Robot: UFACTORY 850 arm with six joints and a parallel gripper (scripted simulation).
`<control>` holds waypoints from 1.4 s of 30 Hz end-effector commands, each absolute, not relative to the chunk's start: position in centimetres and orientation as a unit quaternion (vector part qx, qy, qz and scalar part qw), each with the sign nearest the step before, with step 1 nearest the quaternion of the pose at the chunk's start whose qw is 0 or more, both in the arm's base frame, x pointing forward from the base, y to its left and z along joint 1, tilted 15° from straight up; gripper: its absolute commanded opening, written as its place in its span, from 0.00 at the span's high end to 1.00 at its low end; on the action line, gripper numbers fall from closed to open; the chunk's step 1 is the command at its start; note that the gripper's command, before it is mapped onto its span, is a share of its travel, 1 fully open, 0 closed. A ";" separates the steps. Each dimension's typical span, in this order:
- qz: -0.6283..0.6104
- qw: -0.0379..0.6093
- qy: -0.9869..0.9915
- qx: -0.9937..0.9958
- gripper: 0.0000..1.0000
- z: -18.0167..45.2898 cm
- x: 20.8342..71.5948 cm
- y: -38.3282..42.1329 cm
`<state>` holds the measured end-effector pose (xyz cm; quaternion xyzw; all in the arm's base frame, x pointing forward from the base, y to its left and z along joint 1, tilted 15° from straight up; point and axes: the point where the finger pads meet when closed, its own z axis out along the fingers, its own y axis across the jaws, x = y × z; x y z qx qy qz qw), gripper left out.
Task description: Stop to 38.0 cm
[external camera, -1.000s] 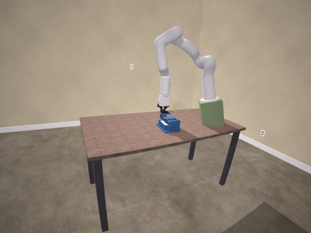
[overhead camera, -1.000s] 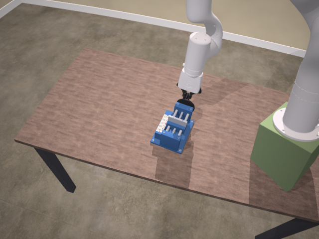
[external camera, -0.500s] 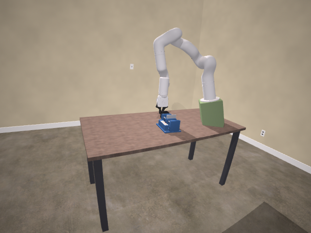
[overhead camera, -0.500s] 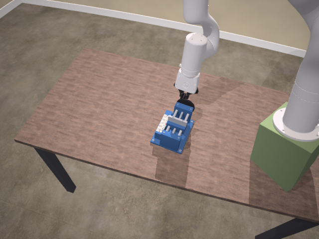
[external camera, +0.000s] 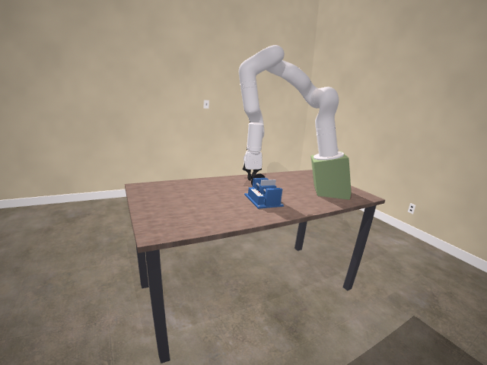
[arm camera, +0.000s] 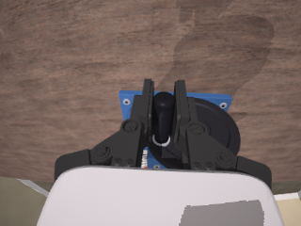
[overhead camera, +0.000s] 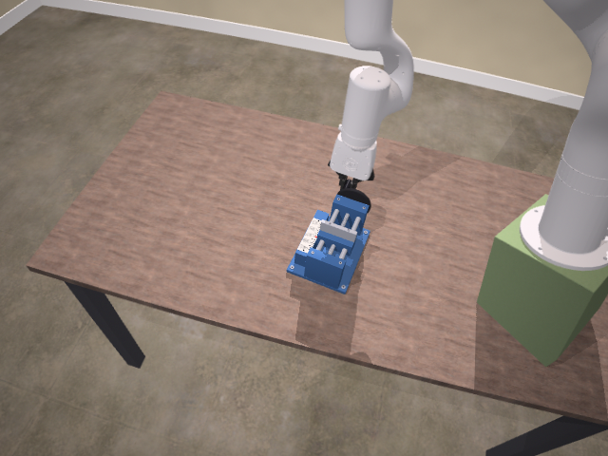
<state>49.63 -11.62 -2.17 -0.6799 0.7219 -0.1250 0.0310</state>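
A blue stop fixture (overhead camera: 332,245) stands near the middle of the brown table; it also shows in the exterior view (external camera: 264,192). It has grey guide rods, a grey stop bar (overhead camera: 337,230) across them, and a white scale strip (overhead camera: 309,237) along its left side. A black handwheel (overhead camera: 359,199) sits at its far end. In the wrist view the wheel (arm camera: 210,131) lies flat below, and its black handle knob (arm camera: 164,119) stands between my fingers. My gripper (arm camera: 164,93) is shut on that handle; it hangs straight down over the wheel (overhead camera: 350,184).
The arm's green base block (overhead camera: 538,284) stands at the table's right end. The table's front edge runs close below the fixture in the top view.
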 end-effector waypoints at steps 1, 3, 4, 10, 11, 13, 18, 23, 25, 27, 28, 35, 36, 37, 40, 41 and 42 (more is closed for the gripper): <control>-0.125 0.031 0.722 -0.680 0.94 -2.4 49.8 -11.7; -0.125 0.031 0.722 -0.680 0.94 -2.5 49.9 -11.7; -0.125 0.031 0.722 -0.680 0.94 -2.6 49.9 -11.7; -0.125 0.031 0.722 -0.680 0.94 -2.9 50.1 -11.7; -0.125 0.031 0.722 -0.680 0.94 -2.9 50.1 -11.8; -0.125 0.031 0.722 -0.680 0.94 -2.9 50.1 -11.8; -0.125 0.031 0.722 -0.680 0.94 -3.1 50.1 -11.8; -0.125 0.031 0.722 -0.680 0.94 -3.2 50.2 -11.8; -0.125 0.031 0.722 -0.680 0.94 -3.2 50.2 -11.8; -0.125 0.031 0.722 -0.680 0.94 -3.3 50.2 -11.8; -0.125 0.031 0.722 -0.680 0.94 -3.3 50.2 -11.8; -0.125 0.031 0.722 -0.680 0.94 -3.4 50.2 -11.8; -0.125 0.031 0.722 -0.680 0.94 -3.4 50.2 -11.8; -0.125 0.031 0.722 -0.680 0.94 -3.4 50.2 -11.8; -0.125 0.031 0.722 -0.680 0.94 -3.4 50.2 -11.8; -0.125 0.031 0.722 -0.680 0.94 -3.4 50.2 -11.8; -0.125 0.031 0.722 -0.680 0.94 -3.4 50.2 -11.8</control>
